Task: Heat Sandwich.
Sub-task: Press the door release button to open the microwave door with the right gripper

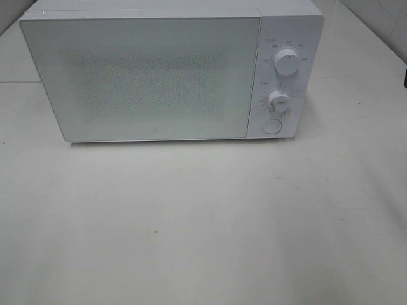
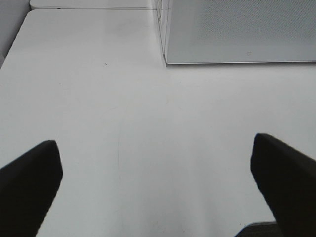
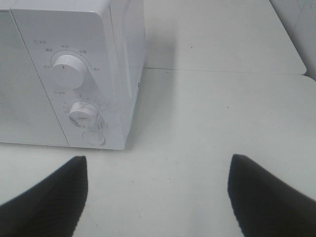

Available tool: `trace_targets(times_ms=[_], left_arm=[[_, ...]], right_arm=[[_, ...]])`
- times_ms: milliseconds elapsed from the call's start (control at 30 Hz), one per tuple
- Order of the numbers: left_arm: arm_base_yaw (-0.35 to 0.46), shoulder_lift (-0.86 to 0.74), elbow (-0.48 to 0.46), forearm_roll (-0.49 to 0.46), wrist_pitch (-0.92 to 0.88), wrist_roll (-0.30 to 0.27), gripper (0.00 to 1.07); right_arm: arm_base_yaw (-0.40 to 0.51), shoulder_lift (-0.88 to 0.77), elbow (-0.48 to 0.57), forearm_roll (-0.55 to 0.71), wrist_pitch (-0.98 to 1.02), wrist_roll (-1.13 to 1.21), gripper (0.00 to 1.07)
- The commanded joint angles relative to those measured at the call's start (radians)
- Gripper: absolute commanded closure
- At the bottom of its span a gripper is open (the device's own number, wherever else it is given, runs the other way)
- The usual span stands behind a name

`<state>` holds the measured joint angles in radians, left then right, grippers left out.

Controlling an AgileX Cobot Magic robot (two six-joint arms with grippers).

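A wide white table (image 1: 203, 229) fills the scene, and a white microwave (image 1: 172, 70) stands at its far side, facing the high camera. The microwave's large frosted door (image 1: 140, 76) is closed and covers most of its front. The sandwich appears in no view, so where it lies relative to either gripper, and which way it points, cannot be told. The left gripper (image 2: 154, 139) hangs above bare table, its two dark fingers (image 2: 29, 187) spread wide with nothing between them; the microwave's door-side front corner lies ahead of it, well apart. The right gripper (image 3: 158, 158) is likewise spread wide and empty over the table, facing the microwave's control-panel corner from a short way off. Both wrist cameras look forward and down across the tabletop; the arms themselves are outside the high view. On the panel, an upper dial (image 1: 285, 62) sits above a lower dial (image 1: 278, 100), with a small round button (image 1: 271, 126) beneath.
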<state>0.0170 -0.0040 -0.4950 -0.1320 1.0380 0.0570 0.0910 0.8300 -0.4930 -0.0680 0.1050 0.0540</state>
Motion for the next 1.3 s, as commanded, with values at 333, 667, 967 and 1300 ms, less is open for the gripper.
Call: trace_targets(times_ms=[333,667,967,1300], left_arm=[[0.004,-0.024,0.003,-0.004,-0.004,-0.003,0.08],[0.004,-0.024,0.003,-0.004,-0.004,-0.003,0.08],[0.004,-0.024,0.003,-0.004,-0.004,-0.003,0.08],[0.004,-0.024,0.003,-0.004,-0.004,-0.003,0.08]], right_arm=[[-0.006,0.160,0.111,0.001,-0.375,-0.017,0.32],[-0.003,0.298,0.213,0.100,-0.684,-0.076,0.32],[0.067,0.398,0.255,0.203,-0.822,-0.103,0.32],[0.302,0.543,0.270,0.447,-1.010,-0.251,0.32]])
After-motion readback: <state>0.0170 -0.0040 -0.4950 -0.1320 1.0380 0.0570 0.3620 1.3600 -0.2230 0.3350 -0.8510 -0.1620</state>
